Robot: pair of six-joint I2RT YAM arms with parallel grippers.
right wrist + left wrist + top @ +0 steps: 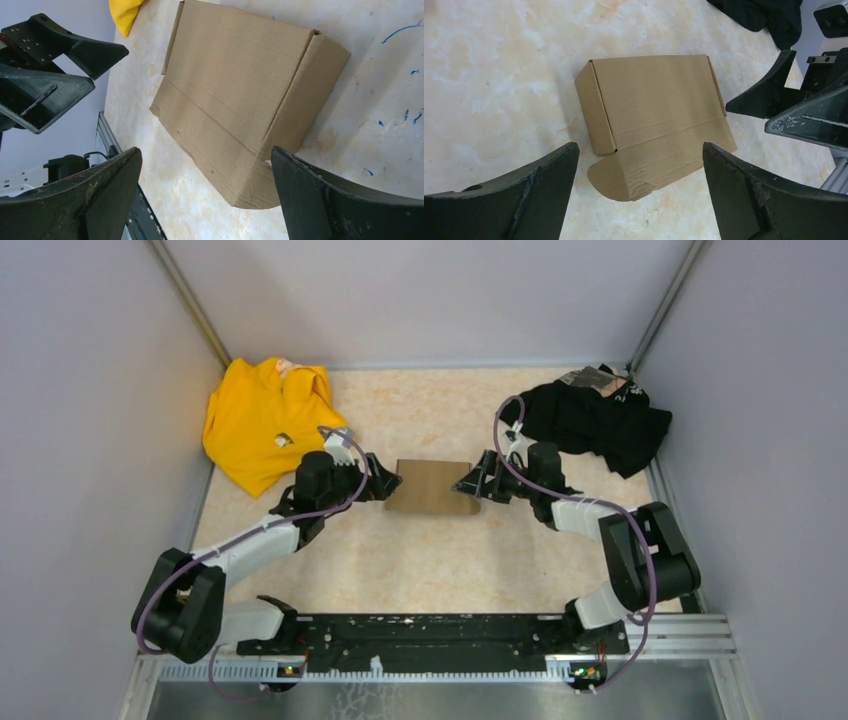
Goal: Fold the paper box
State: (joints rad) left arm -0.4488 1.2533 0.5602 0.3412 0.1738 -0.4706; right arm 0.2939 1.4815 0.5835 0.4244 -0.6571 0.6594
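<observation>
Brown paper box (432, 487) sat on table (420, 570) in top view, long axis running arm to arm, left gripper (385, 483) and right gripper (470, 485) equally near at opposite ends. Left wrist cam: fingers spread wide, holding nothing, box just ahead w/ loose flap nearest. Right wrist cam: same, spread and empty, box's short end facing it.

yellow cloth garment (262, 420): crumpled in my far-left corner, by the wall | black garment (595, 418): heaped in my far-right corner | marbled beige tabletop (430, 560): under both | blue pen marks (400, 31): scattered on the tabletop, right wrist view
</observation>
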